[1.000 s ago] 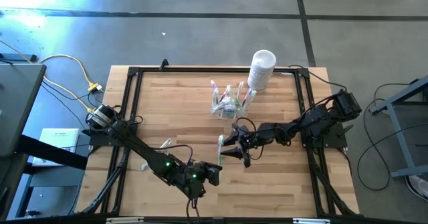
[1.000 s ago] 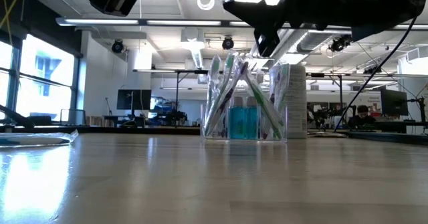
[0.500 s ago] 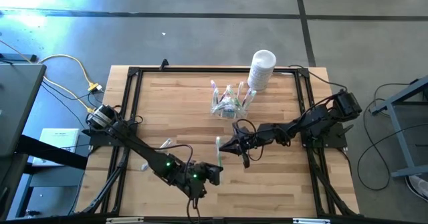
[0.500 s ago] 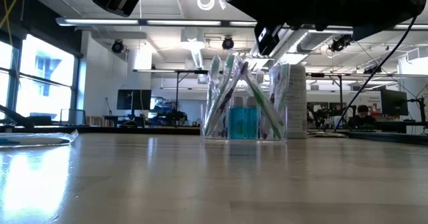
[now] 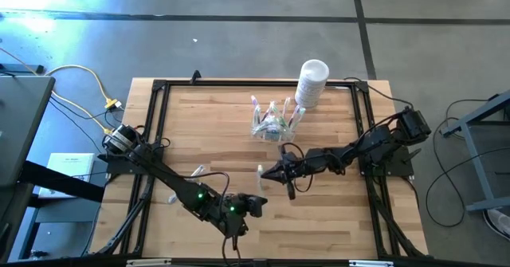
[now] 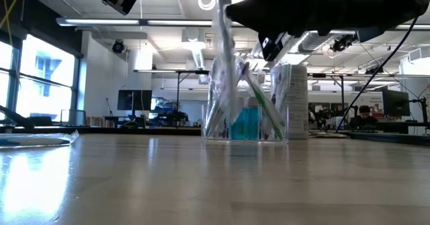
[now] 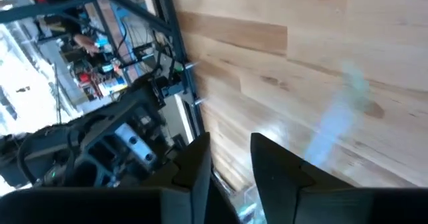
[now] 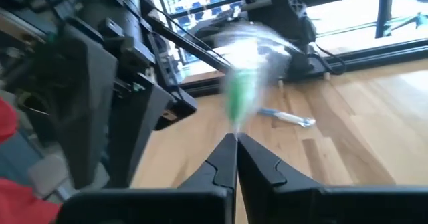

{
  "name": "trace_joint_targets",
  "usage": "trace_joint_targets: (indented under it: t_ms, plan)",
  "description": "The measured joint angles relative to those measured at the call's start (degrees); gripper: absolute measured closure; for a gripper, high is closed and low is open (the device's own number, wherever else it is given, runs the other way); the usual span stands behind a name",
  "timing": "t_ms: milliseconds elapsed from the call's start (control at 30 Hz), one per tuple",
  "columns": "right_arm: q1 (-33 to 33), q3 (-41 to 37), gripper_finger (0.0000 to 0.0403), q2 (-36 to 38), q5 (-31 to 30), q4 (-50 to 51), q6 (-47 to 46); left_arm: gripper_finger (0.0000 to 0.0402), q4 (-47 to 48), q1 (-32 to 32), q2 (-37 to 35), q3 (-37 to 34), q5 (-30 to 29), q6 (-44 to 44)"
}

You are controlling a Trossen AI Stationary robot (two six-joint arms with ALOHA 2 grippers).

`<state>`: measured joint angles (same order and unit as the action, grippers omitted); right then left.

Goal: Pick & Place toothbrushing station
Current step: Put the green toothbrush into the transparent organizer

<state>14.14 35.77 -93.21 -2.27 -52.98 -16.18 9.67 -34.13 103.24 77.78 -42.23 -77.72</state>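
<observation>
My right gripper (image 5: 264,174) is pinching a green toothbrush (image 8: 242,90), just short of the toothbrushing station (image 5: 271,123); my left gripper (image 5: 263,202) stands slightly apart.

The toothbrushing station (image 5: 272,123) is a small clear plastic holder with upright compartments, standing upright on the worktop (image 5: 199,127) toward its far edge, near the middle. Toothbrushes lean outward from it, and something blue shows through its see-through walls (image 6: 245,123).

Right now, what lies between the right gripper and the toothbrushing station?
In the high view, only bare table separates the right gripper, shut on a toothbrush, from the toothbrushing station.
</observation>
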Motion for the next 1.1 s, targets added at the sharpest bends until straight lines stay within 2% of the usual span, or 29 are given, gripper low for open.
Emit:
trace_joint_targets:
  t_ms: [167,267,433,500,567,633,700,800,867,967,1100]
  plan:
    - [1.21,0.00,0.0400,0.02,-5.39,0.84,2.59,0.0279,-0.17,-0.55,0.00,0.00,-3.97,0.34]
    - [2.58,-0.07,0.0401,2.03,-10.44,4.44,4.96,0.0271,-0.16,-1.66,0.00,0.00,-11.66,2.50]
    - [6.45,-0.11,0.0401,7.63,-25.59,14.19,9.70,0.0270,1.43,-3.20,-0.08,0.00,-30.16,16.59]
    - [8.20,-0.02,0.0401,9.96,-32.13,16.88,11.94,0.0270,4.45,-3.74,-0.18,0.02,-36.10,24.69]
    - [10.12,-0.07,0.0401,12.43,-39.47,21.02,13.69,0.0270,10.54,-3.89,-0.78,0.02,-39.48,33.14]
    - [11.49,-0.07,0.0401,14.58,-45.25,23.57,14.95,0.0270,17.95,-3.91,-1.47,0.13,-38.75,42.86]
    - [12.44,-0.07,0.0401,16.52,-50.19,25.94,16.08,0.0270,26.79,-4.15,-2.64,0.03,-34.38,53.28]
    - [12.76,-0.07,0.0401,18.59,-55.40,28.28,17.54,0.0270,37.41,-3.79,-5.30,0.04,-21.49,67.47]
    - [12.24,-0.07,0.0401,19.72,-57.09,29.36,17.97,0.0270,40.98,-3.14,-7.01,0.02,-13.60,74.53]
    - [10.13,-0.10,0.0401,20.95,-57.87,29.82,19.43,0.0270,44.26,-2.42,-9.39,0.01,-6.49,82.03]
    - [6.23,-0.20,0.0401,23.07,-60.79,30.73,21.21,0.0270,43.83,-2.65,-11.42,-0.54,-3.01,84.54]
